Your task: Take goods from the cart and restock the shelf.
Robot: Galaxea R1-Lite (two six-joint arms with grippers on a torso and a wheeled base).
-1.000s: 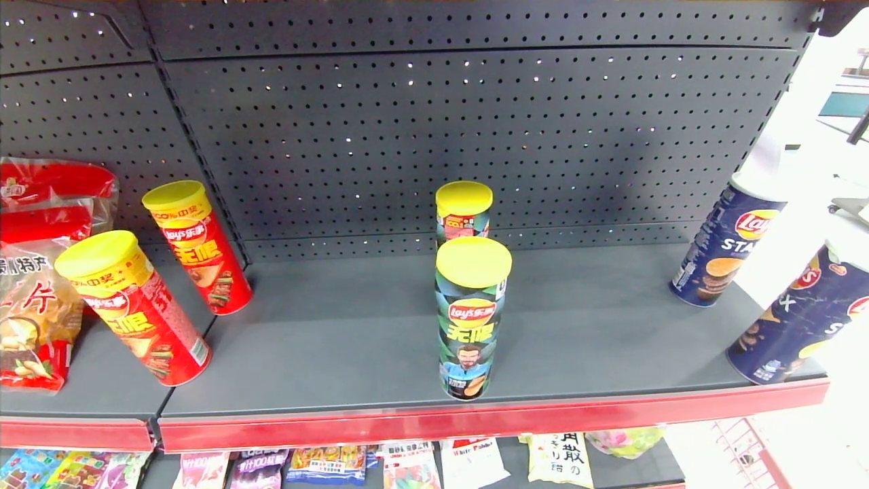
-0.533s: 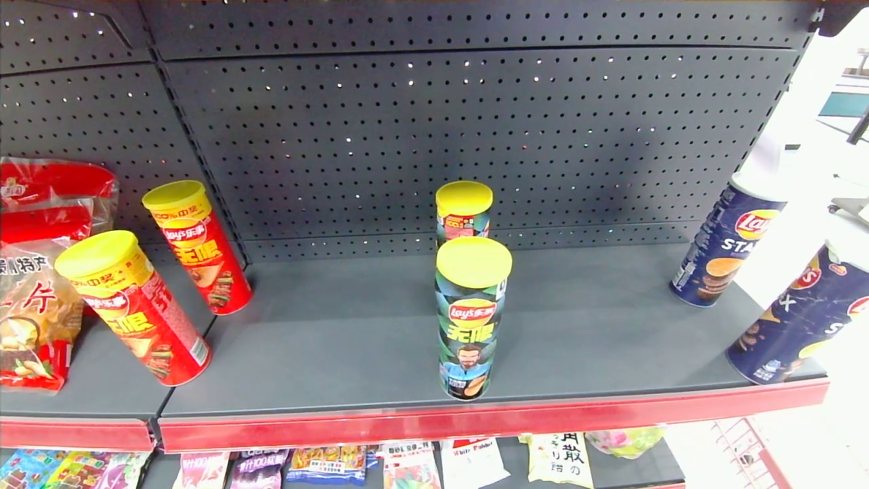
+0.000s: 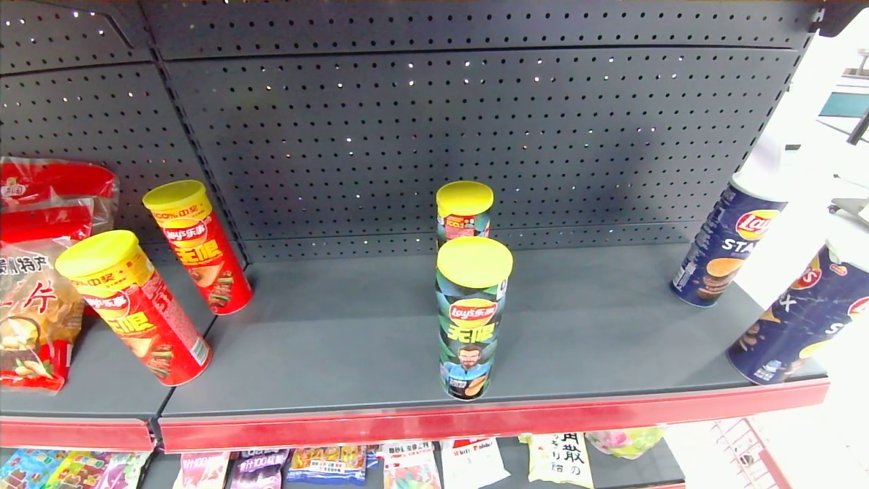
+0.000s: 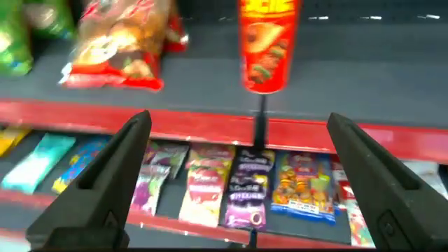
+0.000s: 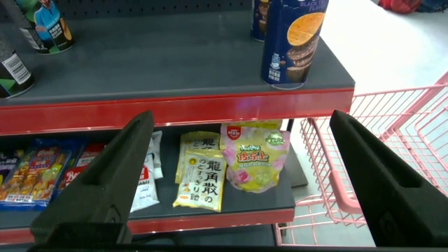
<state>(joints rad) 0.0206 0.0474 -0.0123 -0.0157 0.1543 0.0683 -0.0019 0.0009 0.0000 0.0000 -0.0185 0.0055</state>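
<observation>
A grey shelf (image 3: 353, 339) with a red front lip carries upright chip cans. Two green cans with yellow lids stand mid-shelf, one (image 3: 472, 318) in front of the other (image 3: 464, 210). Two red cans (image 3: 132, 307) (image 3: 197, 246) stand to the left, two dark blue cans (image 3: 725, 239) (image 3: 801, 319) to the right. My left gripper (image 4: 241, 175) is open in front of the shelf's red lip, below a red can (image 4: 268, 43). My right gripper (image 5: 238, 175) is open too, facing the shelf's right end near a blue can (image 5: 292, 42) and the pink cart (image 5: 392, 168).
Snack bags (image 3: 37, 299) lie at the shelf's far left. The lower shelf holds packets (image 3: 407, 465) (image 5: 203, 171) in a row. A perforated back panel (image 3: 434, 136) closes the shelf behind. Bare shelf lies between the can groups.
</observation>
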